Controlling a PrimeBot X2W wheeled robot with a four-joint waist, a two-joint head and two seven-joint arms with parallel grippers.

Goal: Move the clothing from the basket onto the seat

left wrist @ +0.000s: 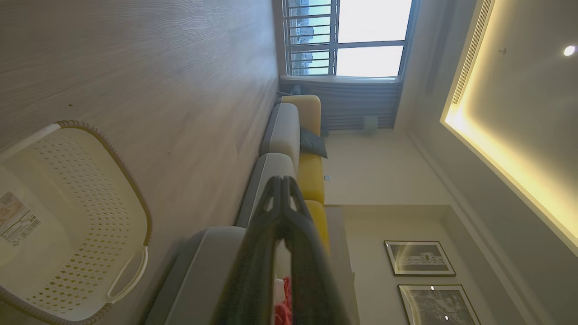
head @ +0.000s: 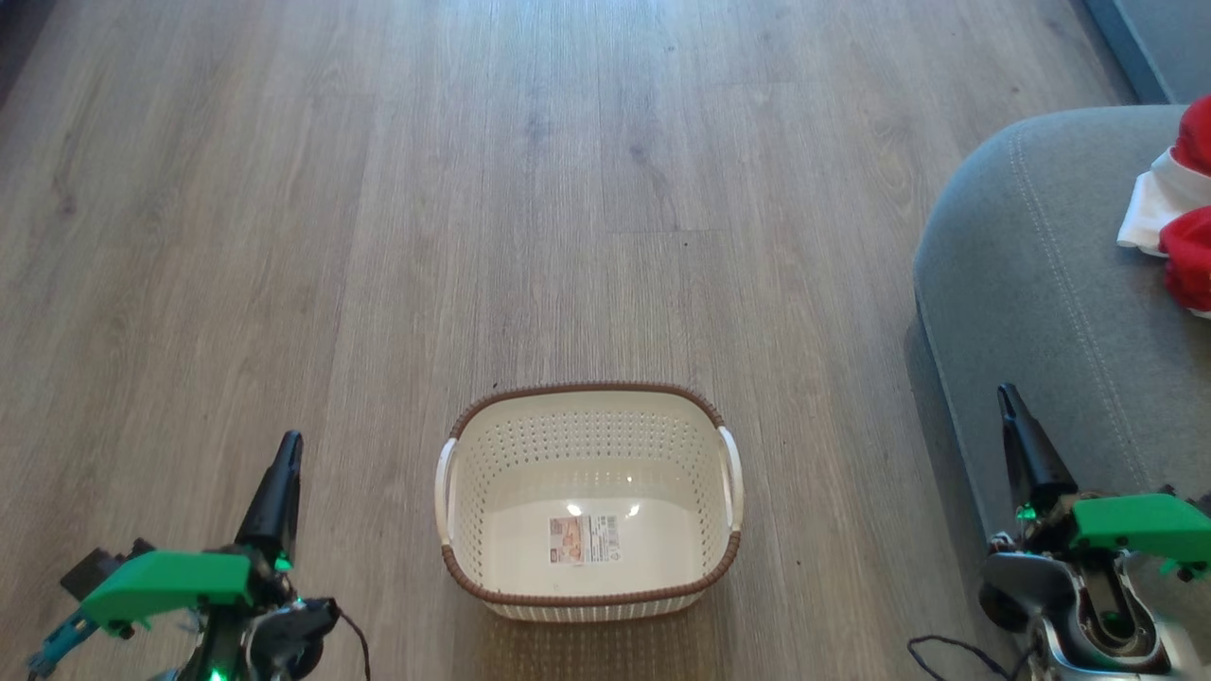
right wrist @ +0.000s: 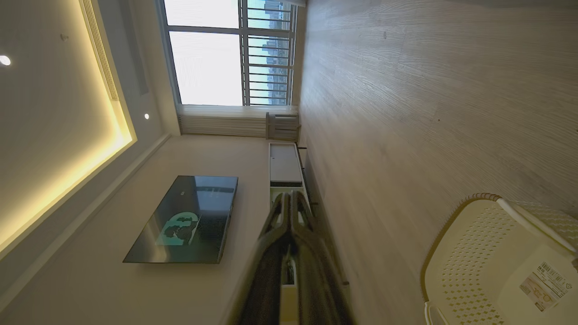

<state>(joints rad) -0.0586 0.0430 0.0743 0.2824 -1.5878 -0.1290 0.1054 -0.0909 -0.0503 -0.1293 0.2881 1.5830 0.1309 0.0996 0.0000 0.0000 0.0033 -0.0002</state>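
Clothing (head: 1187, 222) on seat (head: 1031, 284) | left tool (head: 291, 440) narrow, empty, pointing up | right tool (head: 1007, 392) narrow, empty, pointing up

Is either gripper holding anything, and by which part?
Nothing is held. Left gripper and right gripper are shut and empty; the clothing lies on the seat.

The cream basket (head: 587, 445) with a brown rim stands upright, a small label (head: 584, 539) on its bottom. The grey seat (head: 1022, 284) is right of the basket, apart from it. The red-and-white clothing (head: 1190, 251) lies crumpled on the seat, far from the basket.
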